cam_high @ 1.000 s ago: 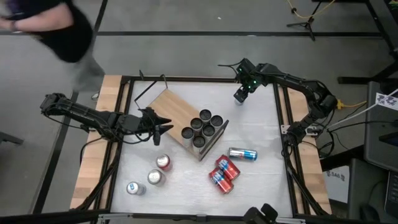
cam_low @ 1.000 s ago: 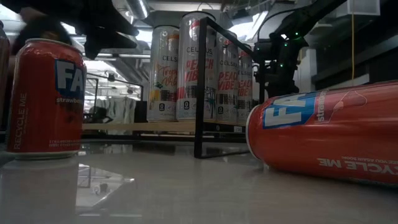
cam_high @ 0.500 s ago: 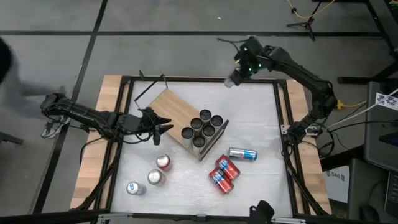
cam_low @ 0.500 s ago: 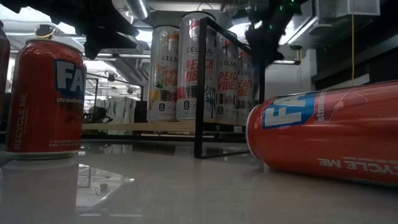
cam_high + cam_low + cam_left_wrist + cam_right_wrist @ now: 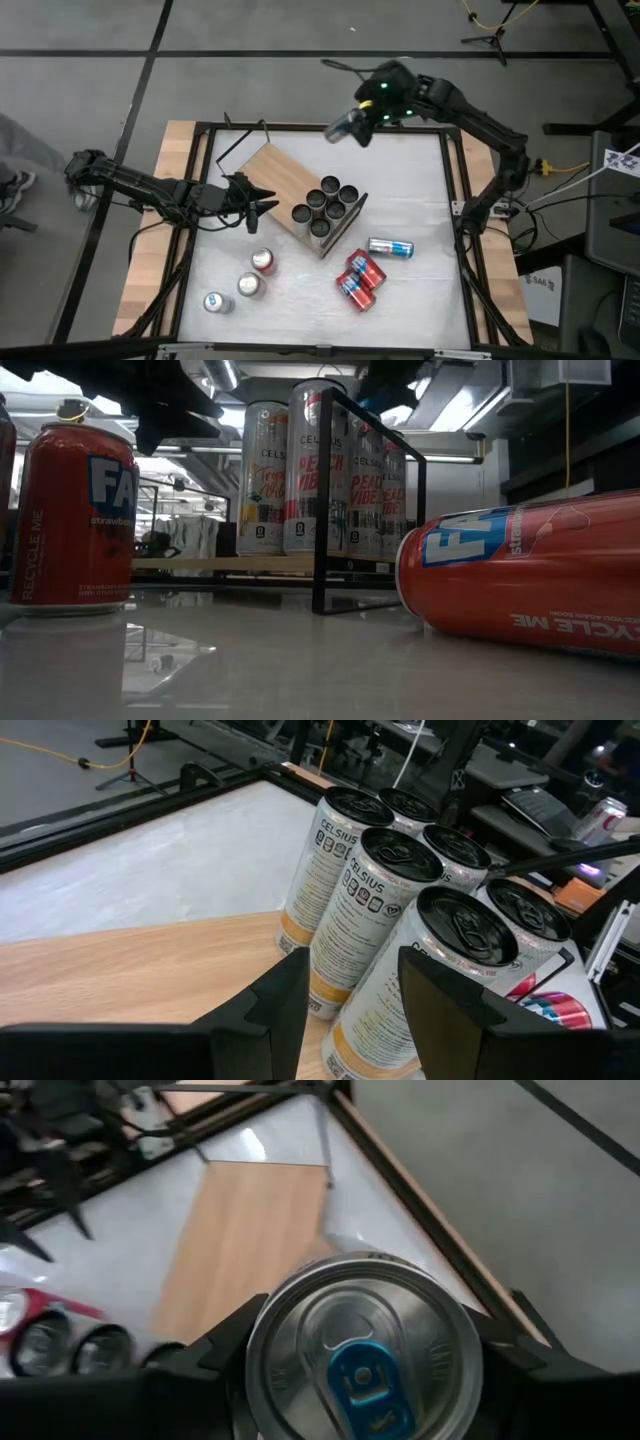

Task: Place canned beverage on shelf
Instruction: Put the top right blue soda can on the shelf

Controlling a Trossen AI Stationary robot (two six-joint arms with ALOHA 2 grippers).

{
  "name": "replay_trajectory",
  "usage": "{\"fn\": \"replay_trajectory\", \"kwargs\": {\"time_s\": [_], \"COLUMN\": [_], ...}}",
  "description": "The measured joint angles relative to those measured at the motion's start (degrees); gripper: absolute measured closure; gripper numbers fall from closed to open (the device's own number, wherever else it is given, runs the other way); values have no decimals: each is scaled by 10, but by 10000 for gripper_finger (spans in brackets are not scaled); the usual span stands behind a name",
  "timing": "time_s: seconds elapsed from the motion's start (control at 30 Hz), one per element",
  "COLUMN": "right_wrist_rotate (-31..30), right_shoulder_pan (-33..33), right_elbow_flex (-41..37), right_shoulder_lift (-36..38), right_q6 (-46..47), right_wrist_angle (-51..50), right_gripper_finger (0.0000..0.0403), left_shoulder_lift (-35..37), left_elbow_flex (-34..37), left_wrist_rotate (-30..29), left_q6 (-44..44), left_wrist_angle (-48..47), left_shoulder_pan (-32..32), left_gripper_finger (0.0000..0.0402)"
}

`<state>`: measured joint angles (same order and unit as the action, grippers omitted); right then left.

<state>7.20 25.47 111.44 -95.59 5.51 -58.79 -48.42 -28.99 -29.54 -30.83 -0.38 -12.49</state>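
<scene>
Clamping a can [image 5: 364, 1364], right gripper [image 5: 347, 127] above table's far edge

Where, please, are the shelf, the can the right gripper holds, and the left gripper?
shelf [image 5: 268, 172]: high view, bare wood board.
held can [image 5: 364, 1363]: right wrist view, its lid.
left gripper [image 5: 268, 203]: high view, between its fingertips.

We see a white table [image 5: 300, 310] with wood strips along its sides. A black frame [image 5: 190, 200] runs around the table. The grey floor [image 5: 250, 30] has dark lines across it. A black stand [image 5: 490, 38] is on the floor past the table, and a yellow cord [image 5: 490, 15] lies near it. By the left edge we see a person's leg [image 5: 25, 140] and shoe [image 5: 12, 185]. On the right, a white tag [image 5: 622, 160] sits on dark gear [image 5: 610, 240].
</scene>
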Motion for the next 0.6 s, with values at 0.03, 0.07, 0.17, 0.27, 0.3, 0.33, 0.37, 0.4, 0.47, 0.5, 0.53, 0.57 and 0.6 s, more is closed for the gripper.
{"fn": "replay_trajectory", "kwargs": {"time_s": [0.03, 0.07, 0.17, 0.27, 0.3, 0.33, 0.37, 0.4, 0.47, 0.5, 0.53, 0.57, 0.6], "right_wrist_rotate": [0, 0, 8, 19, 19, 18, 18, 17, 14, 14, 14, 14, 15], "right_shoulder_pan": [-10, -19, -42, -61, -67, -71, -76, -80, -87, -90, -91, -93, -94], "right_elbow_flex": [14, 29, 85, 150, 170, 187, 203, 215, 232, 235, 235, 232, 229], "right_shoulder_lift": [-13, -28, -75, -125, -140, -156, -172, -185, -209, -217, -224, -230, -236], "right_q6": [0, 0, -9, -13, -13, -13, -13, -13, -13, -13, -13, -13, -13], "right_wrist_angle": [0, 0, -11, -44, -57, -70, -81, -91, -109, -112, -114, -115, -118], "right_gripper_finger": [177, 177, 177, 177, 177, 177, 177, 177, 177, 177, 177, 176, 176], "left_shoulder_lift": [0, 0, 0, 0, 0, 0, 0, 0, 0, 0, 0, 0, 0], "left_elbow_flex": [0, 0, 0, 0, 0, 0, 0, 0, 0, 0, 0, 0, 0], "left_wrist_rotate": [0, 0, 0, 0, 0, 0, 0, 0, 0, 0, 0, 0, 0], "left_q6": [0, 0, 0, 0, 0, 0, 0, 0, 0, 0, 0, 0, 0], "left_wrist_angle": [0, 0, 0, 0, 0, 0, 0, 0, -1, 0, -1, 0, 0], "left_shoulder_pan": [0, 0, 0, 0, 0, 0, 0, 0, 0, 0, 0, 0, 0], "left_gripper_finger": [253, 253, 253, 253, 253, 253, 253, 253, 253, 253, 253, 253, 253]}}
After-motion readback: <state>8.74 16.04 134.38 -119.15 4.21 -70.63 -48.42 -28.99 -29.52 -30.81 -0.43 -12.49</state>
